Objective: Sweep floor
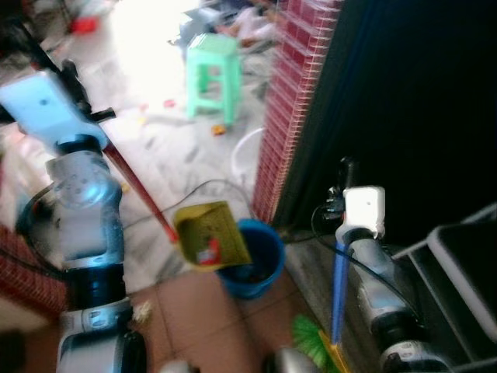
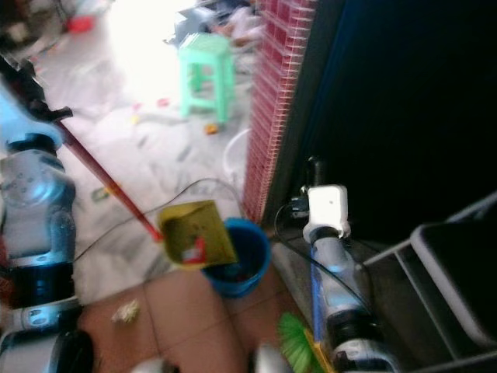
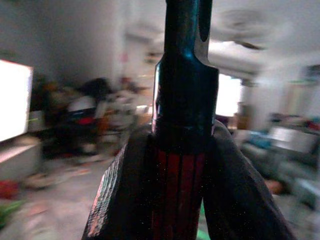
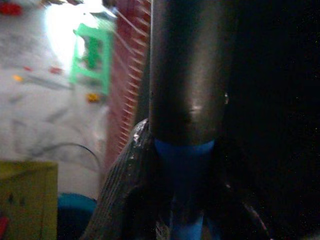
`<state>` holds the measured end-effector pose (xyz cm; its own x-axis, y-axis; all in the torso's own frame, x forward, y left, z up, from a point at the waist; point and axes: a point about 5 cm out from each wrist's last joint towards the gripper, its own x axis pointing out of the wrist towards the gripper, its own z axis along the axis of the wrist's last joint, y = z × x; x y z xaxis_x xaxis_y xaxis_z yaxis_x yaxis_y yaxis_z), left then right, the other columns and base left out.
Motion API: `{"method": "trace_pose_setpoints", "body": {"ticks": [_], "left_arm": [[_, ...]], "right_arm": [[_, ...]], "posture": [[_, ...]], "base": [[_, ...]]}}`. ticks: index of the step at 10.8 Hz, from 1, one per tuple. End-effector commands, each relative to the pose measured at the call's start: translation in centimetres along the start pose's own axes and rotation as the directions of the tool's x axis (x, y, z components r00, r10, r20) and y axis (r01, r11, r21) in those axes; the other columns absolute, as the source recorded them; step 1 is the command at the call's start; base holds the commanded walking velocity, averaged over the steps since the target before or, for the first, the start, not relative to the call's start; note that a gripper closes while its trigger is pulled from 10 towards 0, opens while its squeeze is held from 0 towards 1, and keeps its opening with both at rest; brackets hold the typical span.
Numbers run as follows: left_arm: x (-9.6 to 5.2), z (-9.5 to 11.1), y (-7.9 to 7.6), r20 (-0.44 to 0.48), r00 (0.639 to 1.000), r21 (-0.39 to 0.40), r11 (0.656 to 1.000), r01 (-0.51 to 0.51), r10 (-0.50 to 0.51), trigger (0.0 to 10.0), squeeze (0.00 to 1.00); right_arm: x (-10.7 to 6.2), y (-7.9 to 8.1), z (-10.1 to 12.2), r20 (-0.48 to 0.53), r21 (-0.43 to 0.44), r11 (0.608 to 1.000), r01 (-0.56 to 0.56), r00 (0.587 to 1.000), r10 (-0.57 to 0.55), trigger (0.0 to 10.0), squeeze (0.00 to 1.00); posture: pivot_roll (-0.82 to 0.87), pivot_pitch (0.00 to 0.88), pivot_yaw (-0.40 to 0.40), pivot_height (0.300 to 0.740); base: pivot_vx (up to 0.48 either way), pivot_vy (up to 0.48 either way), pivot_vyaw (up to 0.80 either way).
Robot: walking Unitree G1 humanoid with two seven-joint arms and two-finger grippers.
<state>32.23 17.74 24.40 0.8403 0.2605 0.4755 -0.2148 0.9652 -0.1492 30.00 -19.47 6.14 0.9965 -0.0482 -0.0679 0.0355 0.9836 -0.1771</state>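
Two jaws clamp handles: yellow dustpan (image 1: 210, 233) over blue bucket (image 1: 260, 260).

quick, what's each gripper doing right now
Left gripper: shut on the red dustpan handle.
Right gripper: shut on the blue broom handle.

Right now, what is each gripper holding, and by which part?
The left gripper clamps the red handle of the yellow plastic dustpan, near its upper black end. The right gripper clamps the blue handle of the green-bristled broom.
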Motion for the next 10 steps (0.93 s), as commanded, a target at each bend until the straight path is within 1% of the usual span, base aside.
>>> {"method": "trace_pose_setpoints", "body": {"ticks": [1, 2, 3, 4, 5, 6, 7, 8, 9, 10], "left_arm": [[-0.2, 0.7, -0.6, 0.047, 0.999, -0.03, 0.999, 0.029, -0.028, 10.0, 0.0], [-0.7, 0.4, -1.6, 0.053, 0.995, -0.002, 0.997, 0.08, -0.08, 10.0, 0.0], [-1.6, 0.0, -2.9, 0.069, 0.982, 0.058, 0.984, 0.17, -0.174, 10.0, 0.0], [-1.9, -0.2, -3.3, 0.076, 0.976, 0.083, 0.977, 0.198, -0.204, 10.0, 0.0], [-2.5, -0.3, -4.4, 0.098, 0.953, 0.13, 0.953, 0.273, -0.286, 10.0, 0.0], [-3.1, -0.4, -5.5, 0.112, 0.926, 0.145, 0.928, 0.343, -0.36, 10.0, 0.0], [-4.3, -0.3, -7.6, 0.133, 0.856, 0.148, 0.864, 0.481, -0.5, 10.0, 0.0], [-5.0, -0.2, -8.8, 0.143, 0.807, 0.153, 0.818, 0.555, -0.574, 10.0, 0.0], [-5.6, 0.0, -9.9, 0.15, 0.758, 0.141, 0.773, 0.619, -0.635, 10.0, 0.0], [-6.3, 0.6, -11.4, 0.174, 0.689, 0.121, 0.709, 0.694, -0.704, 10.0, 0.0]], "right_arm": [[0.5, 0.7, 1.1, 0.043, 0.003, 1.0, -0.018, 0.999, 0.018, 10.0, 0.0], [0.6, 0.8, 1.2, 0.044, 0.004, 1.0, -0.024, 0.999, 0.024, 10.0, 0.0], [0.7, 0.9, 1.3, 0.046, 0.006, 1.0, -0.027, 0.999, 0.027, 10.0, 0.0], [0.7, 0.9, 1.3, 0.047, 0.006, 1.0, -0.028, 0.999, 0.028, 10.0, 0.0], [0.8, 1.0, 1.3, 0.048, 0.006, 1.0, -0.03, 0.998, 0.03, 10.0, 0.0], [0.9, 1.0, 1.4, 0.049, 0.005, 0.999, -0.033, 0.998, 0.033, 10.0, 0.0], [1.1, 1.3, 1.6, 0.053, 0.008, 0.999, -0.039, 0.998, 0.038, 10.0, 0.0], [1.1, 1.5, 1.6, 0.054, 0.01, 0.999, -0.041, 0.998, 0.04, 10.0, 0.0], [1.1, 1.6, 1.6, 0.054, 0.012, 0.999, -0.043, 0.998, 0.043, 10.0, 0.0], [1.1, 1.8, 1.5, 0.054, 0.016, 0.999, -0.048, 0.997, 0.048, 10.0, 0.0]], "posture": [[-0.03, 0.0, -0.043, 0.74], [-0.02, 0.0, -0.047, 0.74], [-0.02, 0.0, -0.05, 0.74], [-0.02, 0.0, -0.052, 0.74], [-0.01, 0.0, -0.056, 0.74], [-0.01, 0.0, -0.058, 0.74], [-0.01, 0.0, -0.06, 0.74], [0.0, 0.0, -0.06, 0.74], [0.0, 0.0, -0.06, 0.74], [0.0, 0.0, -0.06, 0.74]], "base": [[0.0, 0.0, 0.0], [0.0, 0.0, 0.0], [0.0, 0.0, 0.0], [0.0, 0.0, 0.0], [0.0, 0.0, 0.0], [0.0, 0.0, 0.0], [0.0, 0.0, 0.0], [0.0, 0.0, 0.0], [0.0, 0.0, 0.0], [0.0, 0.0, 0.0]]}}
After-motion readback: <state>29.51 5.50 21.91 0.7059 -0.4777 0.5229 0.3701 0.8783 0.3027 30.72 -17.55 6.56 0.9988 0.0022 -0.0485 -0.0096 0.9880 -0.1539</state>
